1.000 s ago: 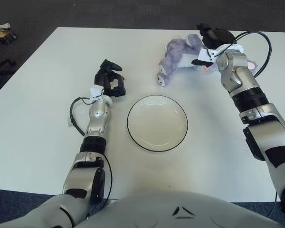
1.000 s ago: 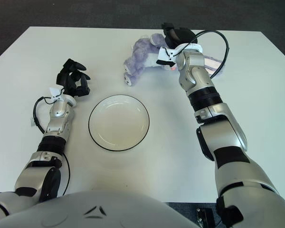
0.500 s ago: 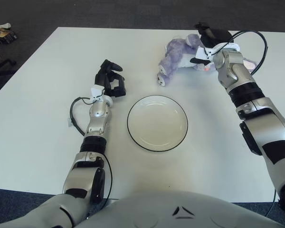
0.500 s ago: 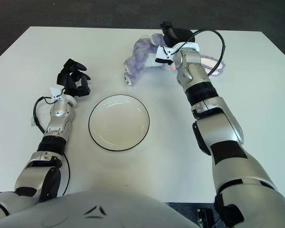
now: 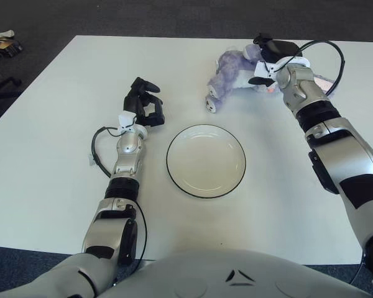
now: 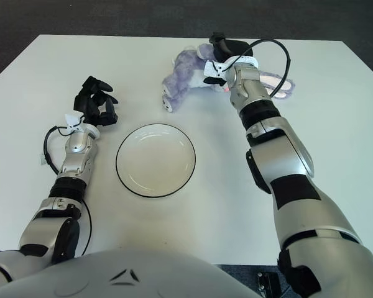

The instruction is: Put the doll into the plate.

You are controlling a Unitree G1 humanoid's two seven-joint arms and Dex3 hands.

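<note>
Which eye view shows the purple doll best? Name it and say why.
The left eye view: the doll shows more of its body left of the right hand. In the right eye view the forearm covers more of it, leaving mainly body and legs.

No text, label, brand, number or sign can be read anywhere.

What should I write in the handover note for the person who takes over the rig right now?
Right hand: over the purple plush doll at the table's far side; grasp not visible.
Left hand: idle, left of the plate, fingers curled, holding nothing.
White plate: holds nothing, near the table's middle.
Done: right hand has reached the doll.
Left: grasp the doll, lift it, put it into the plate.
</note>
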